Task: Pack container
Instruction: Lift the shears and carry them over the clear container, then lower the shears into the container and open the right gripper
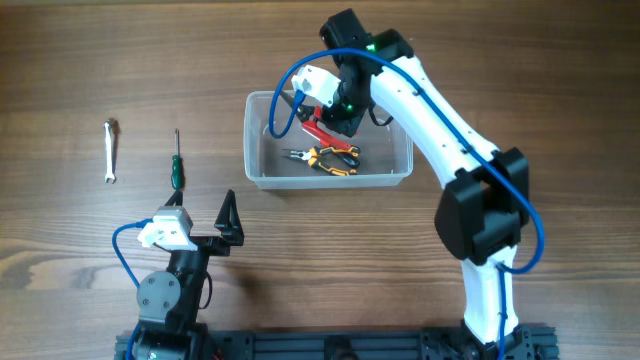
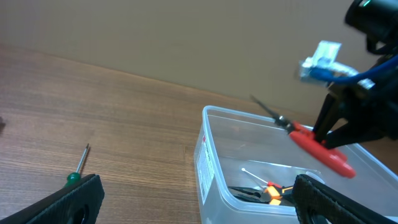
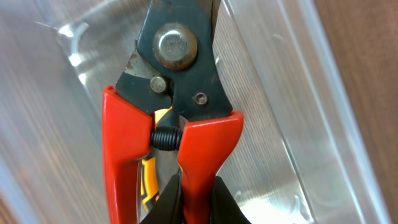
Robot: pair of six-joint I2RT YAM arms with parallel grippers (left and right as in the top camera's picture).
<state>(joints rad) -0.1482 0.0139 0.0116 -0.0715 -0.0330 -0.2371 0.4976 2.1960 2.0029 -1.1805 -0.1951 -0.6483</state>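
Jaws on the right gripper [image 1: 336,115] pinch one handle of the red-handled pruning shears, which hang tilted over the container [image 1: 258,178], nose toward its upper-left corner. We see the container on the worktop [image 1: 80,60] just above frame centre, orange-handled pliers [image 1: 328,158] lying on its floor. At lower left, the left gripper [image 1: 205,222] holds its jaws spread wide, empty. Left of the container, a green-handled screwdriver [image 1: 176,165] and a small wrench [image 1: 111,150] lie on the worktop, apart from it.
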